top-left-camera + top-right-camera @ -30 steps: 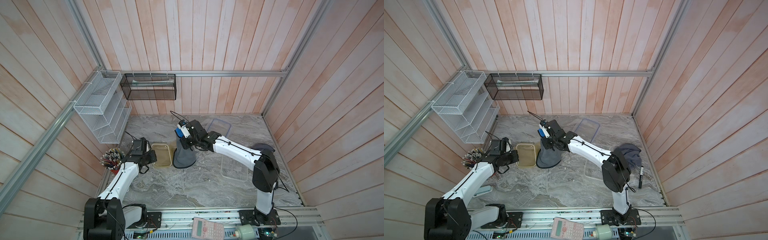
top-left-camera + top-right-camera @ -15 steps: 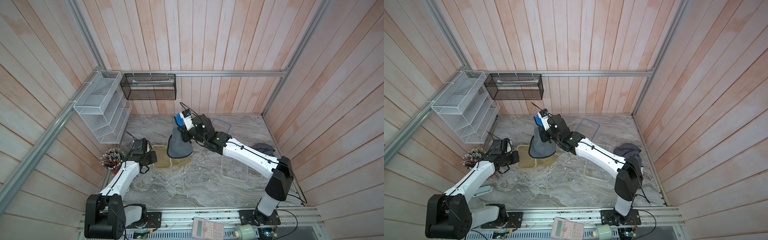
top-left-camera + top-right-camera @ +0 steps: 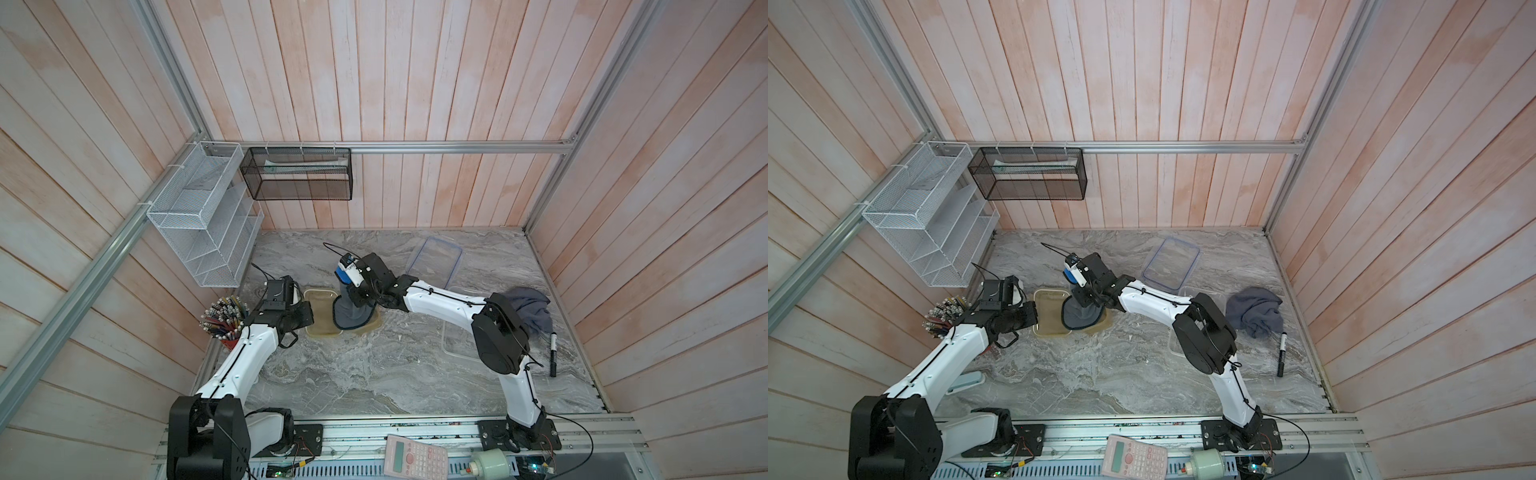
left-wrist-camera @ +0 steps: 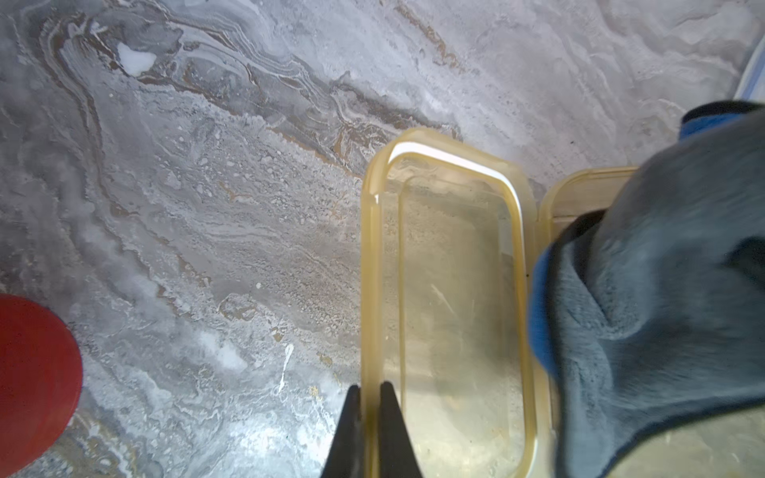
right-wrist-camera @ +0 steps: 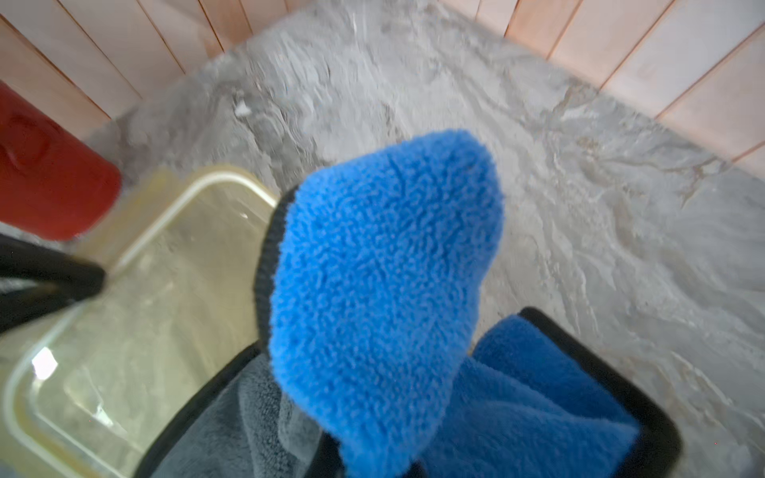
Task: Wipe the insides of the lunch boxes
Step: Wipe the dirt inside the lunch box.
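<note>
The small yellow lunch box [image 3: 319, 315] [image 4: 455, 289] stands open at the table's left. My left gripper [image 4: 369, 397] is shut on its left wall, one finger inside and one outside. Its yellowish lid [image 3: 373, 328] [image 4: 579, 186] lies right beside it. My right gripper [image 3: 354, 291] [image 3: 1080, 291] is shut on a blue and grey cloth [image 3: 351, 318] [image 5: 385, 289], which hides the jaws. The cloth hangs onto the lid and overlaps the box's right rim. The larger clear lunch box [image 3: 457, 340] sits on the right, partly behind the right arm. Its blue-rimmed lid [image 3: 434, 262] lies farther back.
A second grey cloth [image 3: 530, 311] and a black marker [image 3: 552, 353] lie by the right wall. A red cup of pencils [image 3: 222, 328] stands close to the left arm. Wire racks [image 3: 208, 216] hang on the back left walls. A pink calculator [image 3: 415, 459] rests on the front rail.
The right gripper lifted the cloth above the yellow box, then lowered it again a little farther left, onto the lid and the box's rim. The left gripper has kept its hold.
</note>
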